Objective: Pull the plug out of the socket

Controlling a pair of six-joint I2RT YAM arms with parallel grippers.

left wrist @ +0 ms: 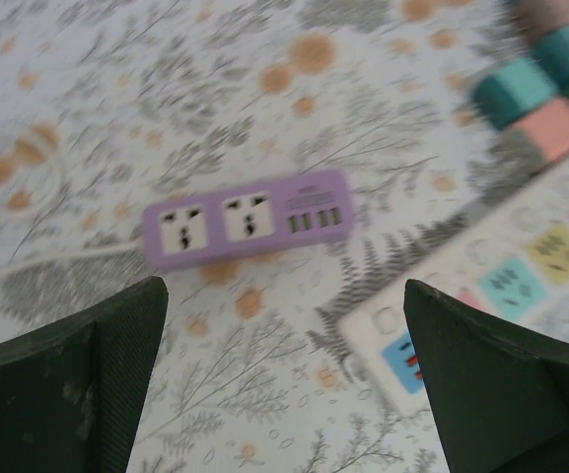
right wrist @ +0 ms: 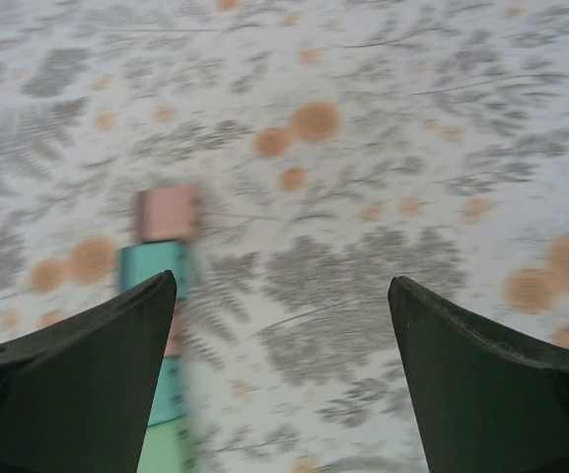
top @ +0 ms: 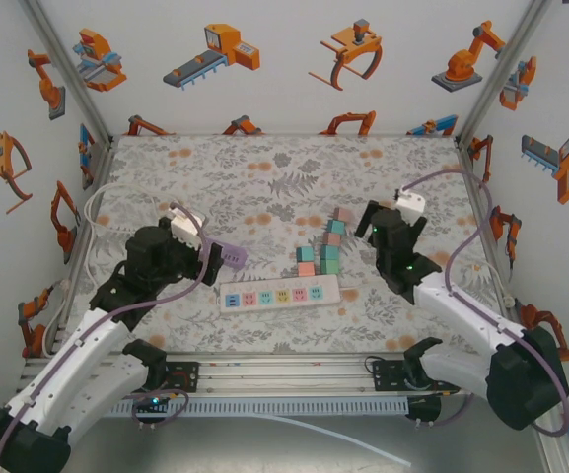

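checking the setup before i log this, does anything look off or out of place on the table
Nothing spilled or damaged. The purple power strip lies slanted near the left end of the white power strip, not lined up with it, and the coloured blocks sit in an uneven cluster behind it.

The white-shelled, black-jointed left arm point(top: 82, 350) reaches from the near-left corner of the table toward its middle. Its black two-finger left gripper point(top: 208, 264) is well above the surface. In the wrist view this left gripper point(left wrist: 284, 288) has its dark fingers point(left wrist: 87, 384) spread wide, nothing between them. The matching right arm point(top: 462, 315) rises from the near-right corner. Its black right gripper point(top: 378, 229) angles toward the table's centre, and the wrist view shows the right gripper point(right wrist: 282, 281) with jaws parted and empty.
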